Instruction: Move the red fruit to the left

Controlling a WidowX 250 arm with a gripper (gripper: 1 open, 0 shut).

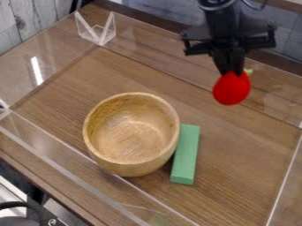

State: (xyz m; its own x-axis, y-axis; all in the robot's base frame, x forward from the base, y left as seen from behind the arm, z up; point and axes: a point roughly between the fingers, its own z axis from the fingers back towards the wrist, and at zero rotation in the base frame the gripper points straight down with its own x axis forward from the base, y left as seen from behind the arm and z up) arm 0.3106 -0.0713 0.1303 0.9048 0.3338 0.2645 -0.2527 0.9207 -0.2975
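While the black robot gripper [232, 58] hangs over the far right part of the brown wooden tabletop [65, 101], its fingers are closed around the top of the small bright red rounded toy fruit [231, 89]. The fruit hangs below the fingertips, rounded end down, w/ its upper end up by the grip; leafy top is hard to make out there. The fruit's underside doesn't touch the table.

Pos. of fruit: right side of the view, farther back than the round light-wood bowl [131, 133] and well apart from it. Bowl sits near the middle, a bit toward the front, opening up, w/ pale inner wall and base showing.

Just beside the bowl, on its right, lies a green rectangular block [185, 154], long side running roughly front to back, slightly tilted in the view. Can't tell if block & bowl touch.

Back left: a small clear/whitish angular wire-like object [97, 29] near the table's far edge. Front left corner: black cables & dark round hardware [26, 212], partly cut off by the frame.
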